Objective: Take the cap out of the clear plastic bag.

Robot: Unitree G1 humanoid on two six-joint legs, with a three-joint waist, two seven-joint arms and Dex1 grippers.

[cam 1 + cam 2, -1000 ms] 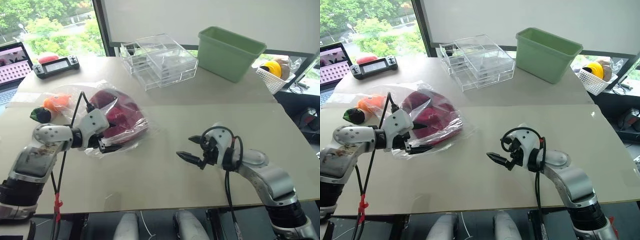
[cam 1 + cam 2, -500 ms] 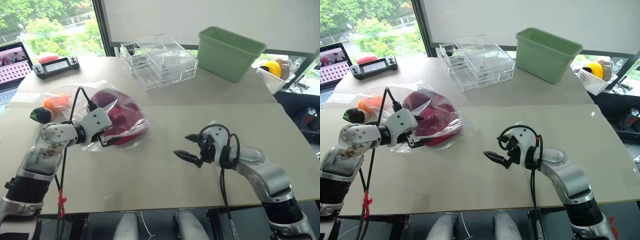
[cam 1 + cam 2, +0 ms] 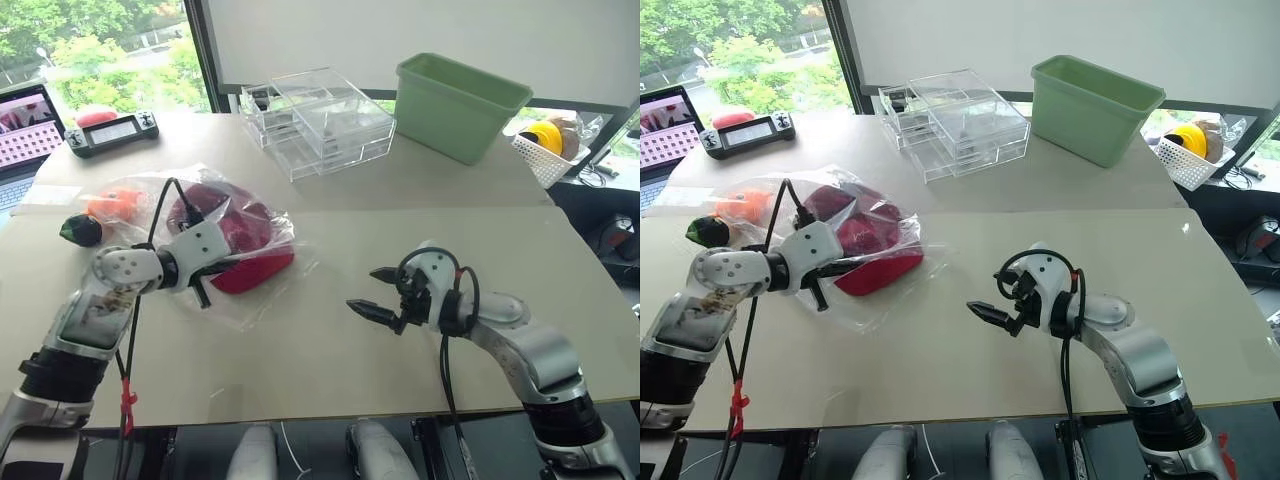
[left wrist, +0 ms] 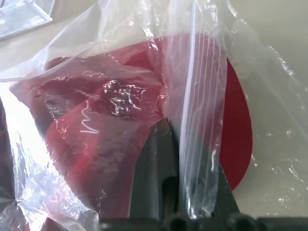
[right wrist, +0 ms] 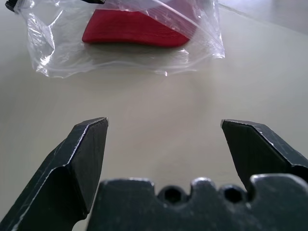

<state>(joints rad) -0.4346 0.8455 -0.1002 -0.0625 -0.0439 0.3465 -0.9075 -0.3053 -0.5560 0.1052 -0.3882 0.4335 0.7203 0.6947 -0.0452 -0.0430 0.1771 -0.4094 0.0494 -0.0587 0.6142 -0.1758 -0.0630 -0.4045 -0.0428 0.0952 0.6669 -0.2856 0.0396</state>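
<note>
Beige worktop [image 3: 330, 340] by a window, my left tool [image 3: 206, 285] pinching the bag [image 3: 235, 305], red cap [image 3: 240, 245] inside it at the worktop's left, my right tool [image 3: 372, 295] spread wide, hovering well apart from the bag.

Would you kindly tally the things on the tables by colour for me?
Red: 1, the cap
Clear: 2, the clear plastic bag and the acrylic drawer boxes
Green: 1, the bin
Orange: 1, the plush toy
Black: 1, the handheld console
Total: 6
</note>
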